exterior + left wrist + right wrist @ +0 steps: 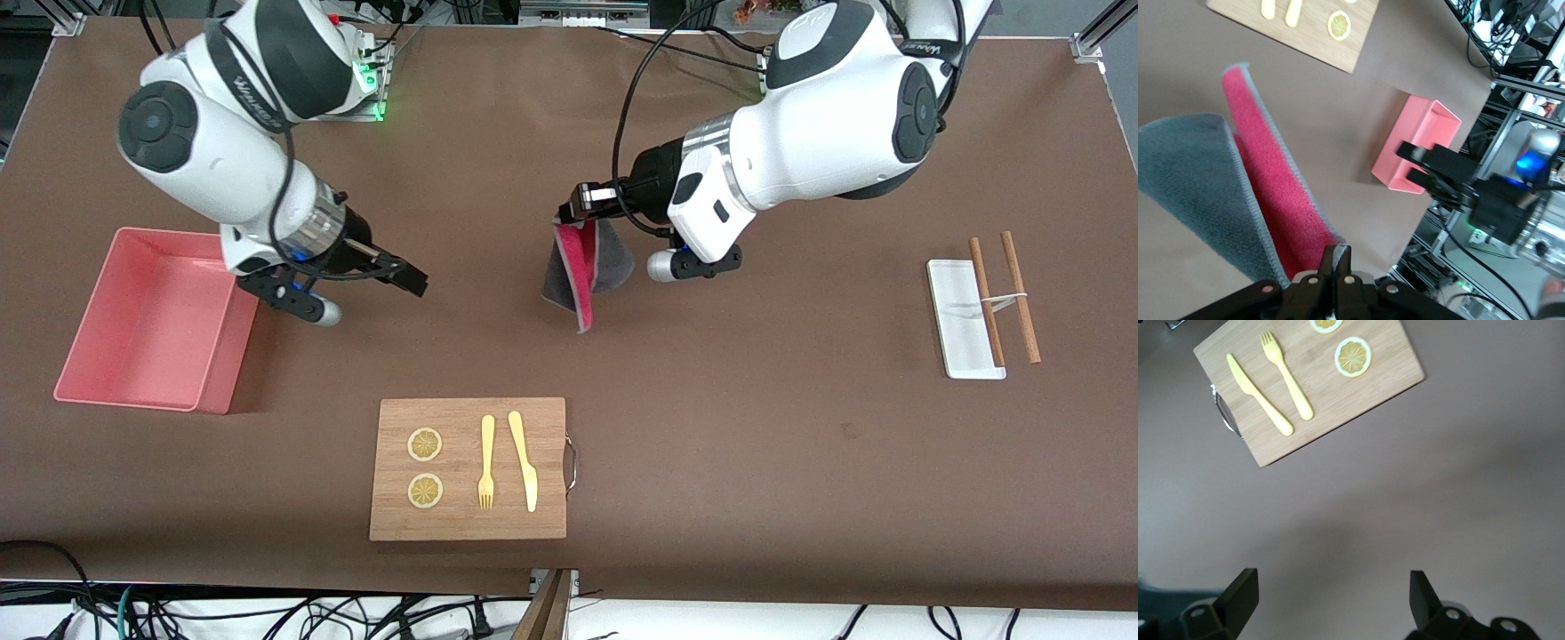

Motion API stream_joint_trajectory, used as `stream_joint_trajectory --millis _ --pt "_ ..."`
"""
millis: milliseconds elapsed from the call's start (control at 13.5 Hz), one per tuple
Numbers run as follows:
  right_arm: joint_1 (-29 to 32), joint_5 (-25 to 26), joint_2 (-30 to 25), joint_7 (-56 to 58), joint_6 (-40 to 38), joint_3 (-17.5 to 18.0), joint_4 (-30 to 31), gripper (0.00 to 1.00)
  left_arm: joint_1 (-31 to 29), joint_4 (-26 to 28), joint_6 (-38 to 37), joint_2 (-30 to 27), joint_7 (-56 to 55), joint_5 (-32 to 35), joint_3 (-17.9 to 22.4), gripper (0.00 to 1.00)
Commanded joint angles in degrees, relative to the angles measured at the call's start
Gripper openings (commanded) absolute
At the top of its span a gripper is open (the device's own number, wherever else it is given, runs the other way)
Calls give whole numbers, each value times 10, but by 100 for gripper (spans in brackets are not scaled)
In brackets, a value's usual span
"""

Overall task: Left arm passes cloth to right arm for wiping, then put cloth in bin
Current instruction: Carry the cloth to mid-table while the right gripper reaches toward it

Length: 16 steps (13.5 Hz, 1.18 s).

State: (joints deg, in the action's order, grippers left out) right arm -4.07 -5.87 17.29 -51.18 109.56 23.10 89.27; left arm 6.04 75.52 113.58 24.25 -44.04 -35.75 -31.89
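Note:
My left gripper [569,216] is shut on a corner of the cloth [587,267], which hangs from it above the table's middle, grey outside, pink inside. In the left wrist view the cloth [1265,187] hangs from my closed fingertips [1337,257], with the right gripper [1415,163] farther off. My right gripper [411,278] is open and empty in the air beside the pink bin [151,318], which stands at the right arm's end of the table and also shows in the left wrist view [1415,153]. The right wrist view shows its fingers [1241,590] wide apart over bare table.
A wooden board [468,468] with a yellow fork [486,462], a knife [524,460] and two lemon slices [425,444] lies nearer the front camera. A white tray [963,318] with two wooden sticks [1005,298] lies at the left arm's end.

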Motion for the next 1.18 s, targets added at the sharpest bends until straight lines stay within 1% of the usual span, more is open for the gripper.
stream_joint_trajectory --millis 0,74,296,592,814,962,1109 --pt "-6 -5 17 -40 21 5 1 100 24 -1 32 10 7 -31 0 0" --pt "-7 -12 25 -44 22 7 2 100 33 -5 41 17 13 -32 0 0" --pt "-5 -94 41 -55 35 9 17 100 41 -5 56 17 21 -49 -1 0" --pt "-3 -169 43 -81 100 9 85 100 35 -5 55 17 20 -63 -1 0" --pt "-3 -207 46 -82 124 9 129 100 35 -5 54 18 21 -66 0 0" --pt "-3 -255 47 -82 137 9 155 100 33 -5 54 18 21 -65 0 0" --pt "-3 -287 48 -82 134 9 166 100 30 -5 54 17 21 -66 1 0"
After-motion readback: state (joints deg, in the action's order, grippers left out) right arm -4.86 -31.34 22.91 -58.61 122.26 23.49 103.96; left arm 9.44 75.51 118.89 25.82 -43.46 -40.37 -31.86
